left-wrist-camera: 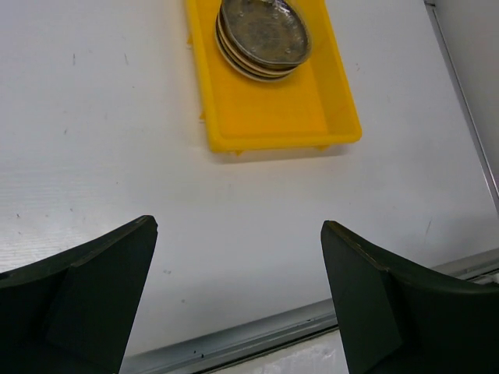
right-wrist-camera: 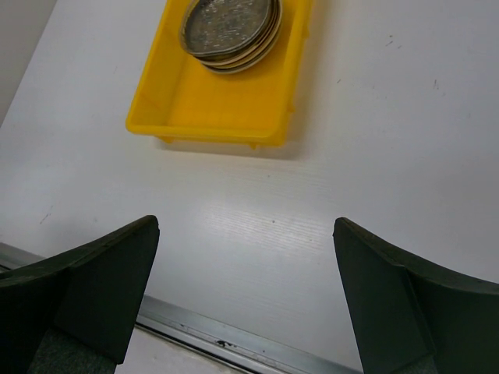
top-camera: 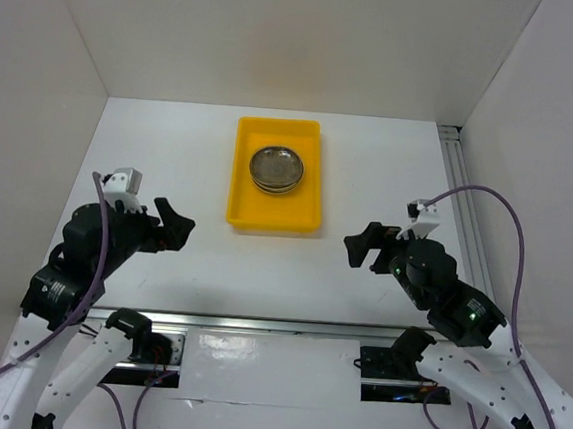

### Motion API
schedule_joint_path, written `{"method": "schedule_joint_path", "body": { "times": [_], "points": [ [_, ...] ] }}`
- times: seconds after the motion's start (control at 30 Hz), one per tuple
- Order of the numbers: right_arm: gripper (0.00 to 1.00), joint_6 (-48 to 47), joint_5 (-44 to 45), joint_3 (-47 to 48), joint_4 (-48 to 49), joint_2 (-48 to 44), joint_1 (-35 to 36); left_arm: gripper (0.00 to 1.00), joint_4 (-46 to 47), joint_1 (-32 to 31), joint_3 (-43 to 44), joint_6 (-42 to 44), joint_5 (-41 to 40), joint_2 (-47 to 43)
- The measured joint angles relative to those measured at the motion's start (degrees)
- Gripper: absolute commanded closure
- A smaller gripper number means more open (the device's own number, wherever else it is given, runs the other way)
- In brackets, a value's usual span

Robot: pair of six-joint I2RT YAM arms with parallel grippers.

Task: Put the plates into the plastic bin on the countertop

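A stack of plates (top-camera: 276,168) lies in the far half of the yellow plastic bin (top-camera: 273,216) on the white countertop (top-camera: 171,154); the top plate looks grey and glossy. The left wrist view shows the stack of plates (left-wrist-camera: 263,35) inside the bin (left-wrist-camera: 281,117), and so does the right wrist view, with the plates (right-wrist-camera: 230,29) in the bin (right-wrist-camera: 210,105). My left gripper (top-camera: 173,227) hovers open near the table's front left, nothing between its fingers. Front right, my right gripper (top-camera: 361,244) stands open and empty too. Both sit well short of the bin.
White walls enclose the countertop on three sides. A metal rail (top-camera: 464,190) runs along the right edge, and another rail (top-camera: 257,324) crosses the front by the arm bases.
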Motion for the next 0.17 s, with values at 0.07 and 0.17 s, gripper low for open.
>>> {"method": "schedule_joint_path", "body": {
  "times": [0.07, 0.17],
  "points": [
    [0.00, 0.0, 0.5, 0.1, -0.3, -0.6, 0.0, 0.00, 0.5, -0.2, -0.2, 0.0, -0.6, -1.5],
    [0.00, -0.1, 0.9, 0.3, -0.6, -0.5, 0.0, 0.00, 0.5, -0.2, -0.7, 0.0, -1.0, -1.6]
  ]
}}
